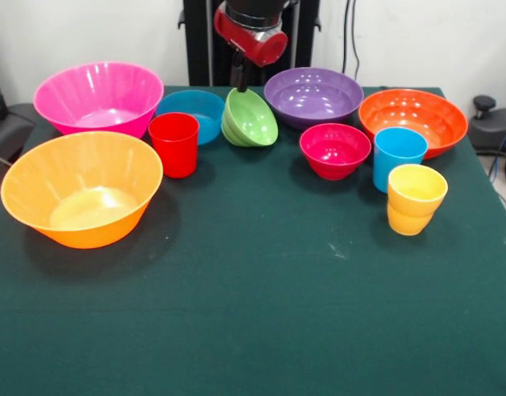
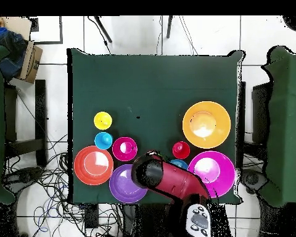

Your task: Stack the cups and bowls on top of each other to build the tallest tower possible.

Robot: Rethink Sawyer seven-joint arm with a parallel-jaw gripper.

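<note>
My gripper (image 1: 238, 82) comes down at the table's far side and is shut on the rim of the small green bowl (image 1: 251, 120), which hangs tilted on its side. Beside it are the small blue bowl (image 1: 195, 111), the red cup (image 1: 174, 144) and the purple bowl (image 1: 313, 95). The crimson-pink bowl (image 1: 335, 150), orange bowl (image 1: 413, 120), sky-blue cup (image 1: 399, 157) and yellow cup (image 1: 416, 198) stand to the right. The pink bowl (image 1: 98, 97) and yellow-orange bowl (image 1: 82, 188) stand at the left. In the overhead view the arm (image 2: 166, 179) hides the green bowl.
The dark green tablecloth (image 1: 261, 313) covers the table. All the cups and bowls but the small green bowl stand apart in the far half, upright and unstacked. In the overhead view, chairs and cables lie around the table (image 2: 150, 80).
</note>
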